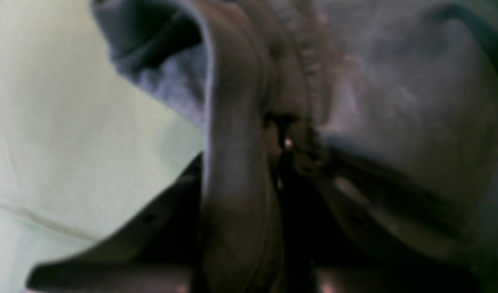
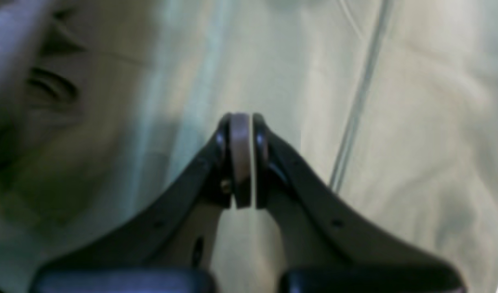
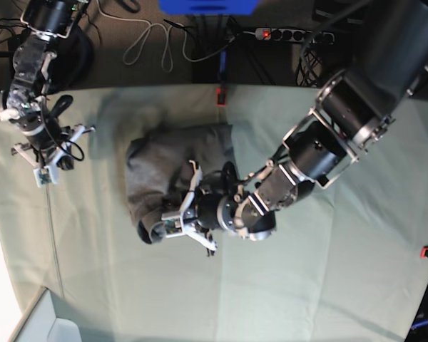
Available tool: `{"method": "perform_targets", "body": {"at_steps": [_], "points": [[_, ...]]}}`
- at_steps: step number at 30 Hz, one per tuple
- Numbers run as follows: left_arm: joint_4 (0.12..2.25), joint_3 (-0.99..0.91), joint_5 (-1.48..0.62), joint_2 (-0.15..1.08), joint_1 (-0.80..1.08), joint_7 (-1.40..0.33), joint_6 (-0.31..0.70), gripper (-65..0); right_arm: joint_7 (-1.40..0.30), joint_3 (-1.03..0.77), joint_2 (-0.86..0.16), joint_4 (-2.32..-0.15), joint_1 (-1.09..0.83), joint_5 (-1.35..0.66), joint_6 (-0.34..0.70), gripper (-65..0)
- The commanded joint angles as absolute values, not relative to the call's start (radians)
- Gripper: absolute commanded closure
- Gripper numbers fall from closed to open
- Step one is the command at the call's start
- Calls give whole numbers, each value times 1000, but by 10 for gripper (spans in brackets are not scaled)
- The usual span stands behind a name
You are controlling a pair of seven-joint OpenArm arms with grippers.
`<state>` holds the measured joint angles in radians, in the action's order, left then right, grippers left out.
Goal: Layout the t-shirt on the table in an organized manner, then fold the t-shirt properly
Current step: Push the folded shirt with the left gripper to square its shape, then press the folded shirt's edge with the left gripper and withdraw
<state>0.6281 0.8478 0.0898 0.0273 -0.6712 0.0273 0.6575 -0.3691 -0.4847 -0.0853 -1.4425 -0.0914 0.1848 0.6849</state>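
While the left tool (image 3: 167, 220) grips the t-shirt (image 3: 153, 169), nothing's legible.

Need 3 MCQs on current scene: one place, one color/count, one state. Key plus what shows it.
1. Where is the shirt in the base view?
A) Under the right claw
B) On the table, between the two claws' arms and partly under the left arm
C) Hanging off the table's far edge

2. What colour is the cloth draped on the table?
A) Bright red
B) Black
C) Pale grey-green

3. How does the right claw stand?
A) Shut, with no shirt in it
B) Wide open
C) Clamped on the shirt's collar

Key:
1 B: the base view shows the shirt on the table, the left arm reaching over it.
2 C: both wrist views show the pale cloth.
3 A: the tips of the right claw meet over cloth, shirt off to one side.
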Motion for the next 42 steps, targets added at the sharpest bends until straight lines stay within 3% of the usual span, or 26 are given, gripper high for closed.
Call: {"method": "perform_targets", "body": {"at_steps": [1, 5, 10, 13, 19, 24, 28, 35, 42], "points": [[642, 845, 76, 21, -728, 48, 654, -2, -348, -496, -94, -1463, -96, 174, 698, 0], [633, 851, 76, 21, -750, 45, 654, -33, -348, -499, -94, -1463, -108, 174, 698, 0], [638, 842, 76, 27, -780, 45, 645, -275, -348, -499, -93, -1461, -122, 173, 698, 0], [641, 851, 76, 30, -799, 45, 585, -354, -348, -499, -93, -1463, -124, 173, 698, 0], [662, 823, 128, 30, -816, 45, 541, -362, -348, -499, -93, -1463, -125, 173, 698, 0], [792, 670, 130, 88, -769, 44, 538, -362, -349, -501, -90, -1506, -125, 171, 698, 0], [898, 406, 124, 153, -641, 25, 538, -362, -349, -496, -35, -1612, -116, 171, 698, 0], [1127, -148, 122, 166, -309, -191, 544, -362, -348, -384, 76, -1728, -90, 171, 698, 0], [1257, -390, 120, 157, -22, -225, 542, -362, -348, -285, 76, -1575, -24, 171, 698, 0]]}}
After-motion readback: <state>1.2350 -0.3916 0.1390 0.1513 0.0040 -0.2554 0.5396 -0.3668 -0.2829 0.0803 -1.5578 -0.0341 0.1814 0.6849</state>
